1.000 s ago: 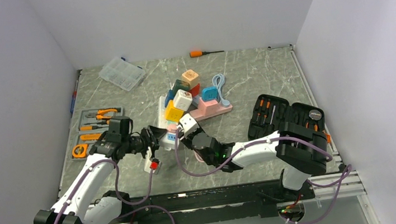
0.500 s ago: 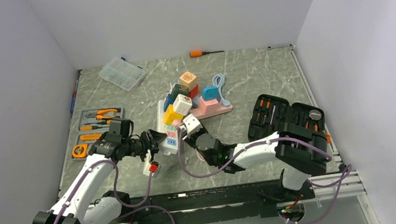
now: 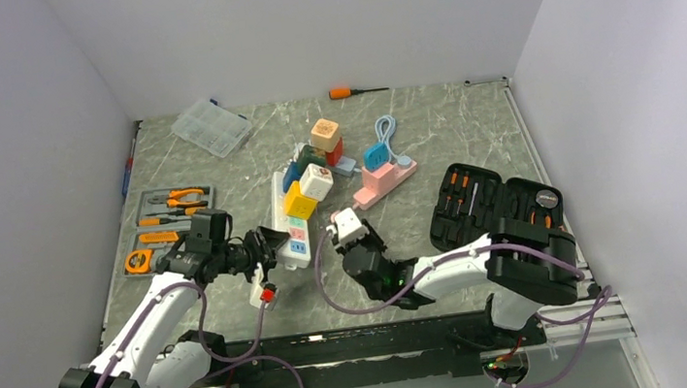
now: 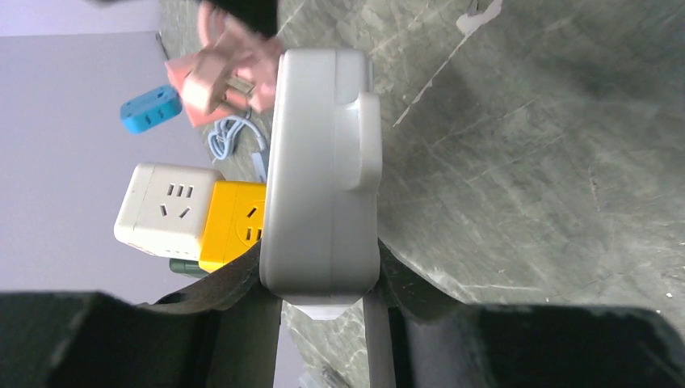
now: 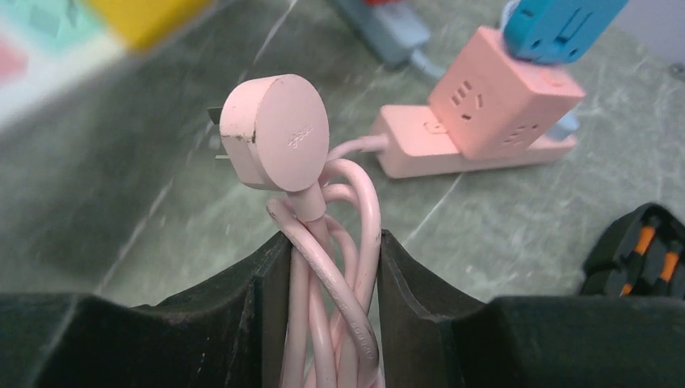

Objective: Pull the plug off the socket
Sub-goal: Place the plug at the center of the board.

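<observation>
Left end effector: jaws closed on near end of white power strip. Right end effector: clamped on looped pink cable. Pink plug just above its fingers, prongs bare, out of any socket, right of the white strip. Farther along strip: yellow adapter, white adapter. Beyond, on worktop: pink power strip, blue adapter on top.

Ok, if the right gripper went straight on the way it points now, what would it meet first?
Probably bare table, since the right gripper, holding the pink plug by its cord, seems angled down. The pink power strip lies just right of that line; depth is unclear.
</observation>
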`<state>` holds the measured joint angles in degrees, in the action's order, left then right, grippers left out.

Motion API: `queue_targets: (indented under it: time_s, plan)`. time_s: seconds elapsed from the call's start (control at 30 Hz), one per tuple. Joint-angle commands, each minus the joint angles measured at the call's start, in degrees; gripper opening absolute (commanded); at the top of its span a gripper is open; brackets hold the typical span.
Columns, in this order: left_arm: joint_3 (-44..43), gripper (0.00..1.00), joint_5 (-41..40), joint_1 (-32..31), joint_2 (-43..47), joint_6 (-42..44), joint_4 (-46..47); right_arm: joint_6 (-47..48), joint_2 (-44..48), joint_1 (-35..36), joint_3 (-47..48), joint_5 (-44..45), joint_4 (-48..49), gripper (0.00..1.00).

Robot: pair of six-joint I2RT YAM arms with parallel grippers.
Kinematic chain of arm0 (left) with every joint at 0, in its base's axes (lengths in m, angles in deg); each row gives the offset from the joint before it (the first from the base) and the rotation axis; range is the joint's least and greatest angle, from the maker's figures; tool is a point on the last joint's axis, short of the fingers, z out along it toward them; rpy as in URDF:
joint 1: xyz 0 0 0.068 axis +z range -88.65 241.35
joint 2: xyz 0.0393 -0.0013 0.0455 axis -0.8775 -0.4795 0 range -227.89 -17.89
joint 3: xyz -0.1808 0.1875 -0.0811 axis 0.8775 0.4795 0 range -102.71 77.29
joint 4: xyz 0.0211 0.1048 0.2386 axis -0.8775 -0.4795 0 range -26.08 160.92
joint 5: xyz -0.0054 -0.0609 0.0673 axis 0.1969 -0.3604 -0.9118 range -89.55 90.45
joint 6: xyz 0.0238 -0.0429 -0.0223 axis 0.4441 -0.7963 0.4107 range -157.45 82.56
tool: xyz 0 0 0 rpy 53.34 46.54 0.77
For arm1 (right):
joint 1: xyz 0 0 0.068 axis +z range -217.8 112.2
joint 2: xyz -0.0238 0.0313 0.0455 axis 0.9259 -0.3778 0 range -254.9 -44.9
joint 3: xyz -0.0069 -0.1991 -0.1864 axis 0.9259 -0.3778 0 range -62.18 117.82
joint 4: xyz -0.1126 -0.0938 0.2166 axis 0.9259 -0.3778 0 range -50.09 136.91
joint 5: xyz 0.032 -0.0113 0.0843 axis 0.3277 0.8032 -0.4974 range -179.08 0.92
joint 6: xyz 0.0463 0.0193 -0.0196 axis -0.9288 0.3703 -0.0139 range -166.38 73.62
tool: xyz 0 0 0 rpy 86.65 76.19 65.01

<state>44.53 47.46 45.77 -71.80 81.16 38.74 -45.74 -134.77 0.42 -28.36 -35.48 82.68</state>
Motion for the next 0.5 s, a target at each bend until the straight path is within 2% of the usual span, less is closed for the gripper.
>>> queue_targets:
  time_s: [0.0,0.07,0.13,0.17,0.3,0.4,0.47]
  plan:
    - [1.4,0.0,-2.2,0.6,-0.9,19.9,8.7,-12.3,5.3,3.9,-2.3,-2.0,-11.0,0.0]
    - [2.2,0.0,-2.7,0.6,-1.2,18.5,9.9,-15.8,7.5,5.0,-3.6,-7.4,-15.4,0.0]
    - [3.1,0.0,-3.4,0.7,-1.6,17.3,10.9,-18.5,9.2,5.5,-4.6,-13.7,-19.4,0.08]
    - [3.7,0.0,-3.7,0.6,-2.0,16.8,11.5,-19.8,10.0,5.6,-5.1,-16.0,-20.9,0.17]
    - [5.8,0.0,-4.5,0.6,-3.6,13.1,15.3,-23.6,14.2,5.7,-6.5,-21.9,-26.1,0.61]
    - [7.2,0.0,-5.8,0.6,-5.1,8.2,18.6,-25.1,18.9,5.7,-6.0,-22.1,-30.1,0.8]
    - [7.8,0.0,-7.1,0.6,-6.1,2.6,21.6,-25.6,22.7,5.5,-4.7,-20.0,-33.4,0.87]
